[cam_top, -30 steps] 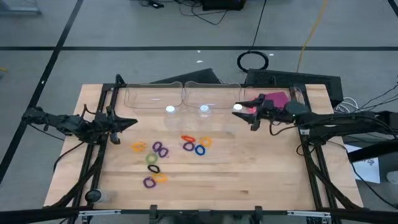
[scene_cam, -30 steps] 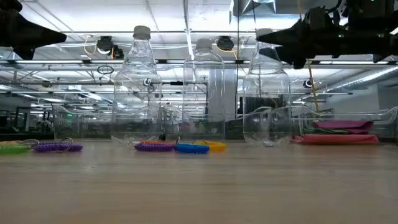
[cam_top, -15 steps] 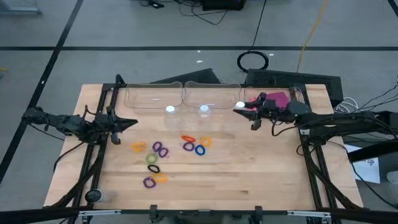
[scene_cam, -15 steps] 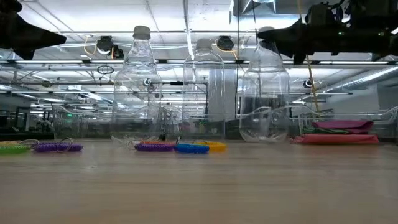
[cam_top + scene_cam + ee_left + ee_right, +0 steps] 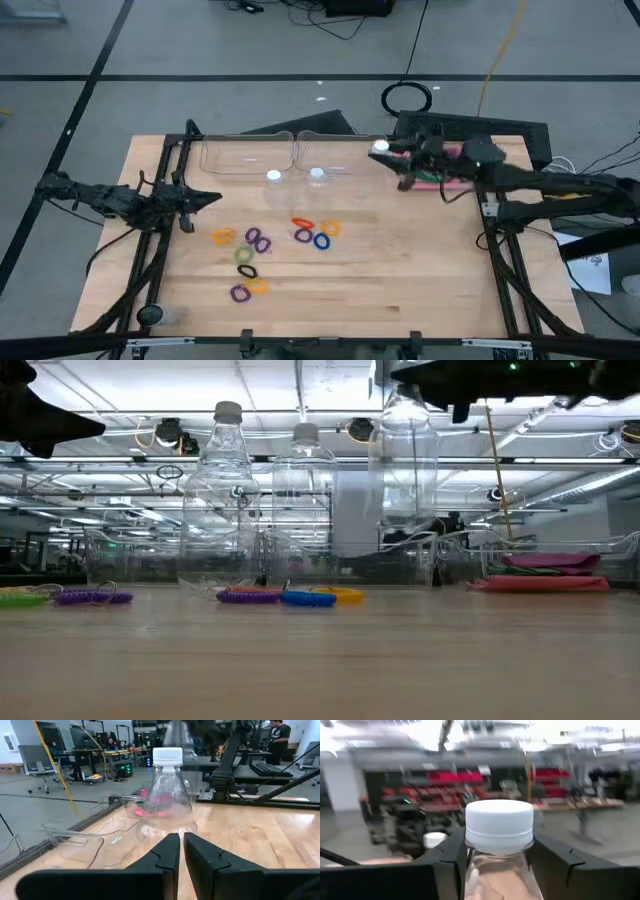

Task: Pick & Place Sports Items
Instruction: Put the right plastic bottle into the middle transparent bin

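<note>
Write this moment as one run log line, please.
right gripper: shut on clear bottle, lifted | left gripper: shut, idle

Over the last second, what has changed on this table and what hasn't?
The right gripper closed on the neck of a clear bottle, lifted it off the table and carried it toward the far edge, left of the pink and green flat pieces. The other two bottles, the elastic rings and the shut left gripper stayed put.

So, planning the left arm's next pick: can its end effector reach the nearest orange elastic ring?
Probably yes: the left end effector, shut, hovers near the orange elastic ring with nothing between them; it must open first.
</note>
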Action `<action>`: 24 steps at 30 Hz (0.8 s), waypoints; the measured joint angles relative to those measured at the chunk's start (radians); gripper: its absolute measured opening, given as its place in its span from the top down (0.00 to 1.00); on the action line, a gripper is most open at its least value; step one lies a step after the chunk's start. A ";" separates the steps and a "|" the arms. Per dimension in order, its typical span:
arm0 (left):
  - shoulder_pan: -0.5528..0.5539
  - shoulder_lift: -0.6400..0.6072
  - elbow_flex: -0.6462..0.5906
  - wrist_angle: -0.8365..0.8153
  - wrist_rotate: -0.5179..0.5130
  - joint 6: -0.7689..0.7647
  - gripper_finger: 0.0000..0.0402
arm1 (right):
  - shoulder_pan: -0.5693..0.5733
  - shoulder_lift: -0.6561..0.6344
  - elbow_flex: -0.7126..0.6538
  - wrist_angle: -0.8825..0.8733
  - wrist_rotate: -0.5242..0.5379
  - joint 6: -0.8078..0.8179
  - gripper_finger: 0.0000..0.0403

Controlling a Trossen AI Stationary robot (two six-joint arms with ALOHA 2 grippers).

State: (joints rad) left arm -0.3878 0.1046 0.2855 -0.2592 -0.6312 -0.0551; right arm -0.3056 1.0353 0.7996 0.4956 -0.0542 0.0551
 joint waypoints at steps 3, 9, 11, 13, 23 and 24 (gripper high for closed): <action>0.000 0.000 0.000 -0.001 0.000 0.000 0.94 | -0.036 0.018 0.132 -0.177 0.001 -0.055 0.73; 0.000 0.000 0.000 -0.001 0.000 0.021 0.94 | -0.138 0.080 0.247 -0.206 -0.001 -0.105 0.73; 0.000 0.000 0.000 0.000 0.000 0.030 0.94 | -0.179 0.111 0.264 -0.179 -0.003 -0.090 0.73; 0.000 0.000 0.000 -0.001 0.000 0.031 0.94 | -0.220 0.150 0.268 -0.138 -0.029 -0.059 0.73; 0.000 0.000 0.000 -0.001 0.000 0.026 0.94 | -0.364 0.385 0.268 -0.056 -0.101 0.011 0.73; 0.000 0.000 0.000 -0.002 0.000 0.026 0.94 | -0.367 0.403 0.268 -0.054 -0.095 0.011 0.73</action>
State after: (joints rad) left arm -0.3878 0.1043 0.2855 -0.2608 -0.6312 -0.0292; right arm -0.6727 1.4382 1.0679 0.4411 -0.1496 0.0658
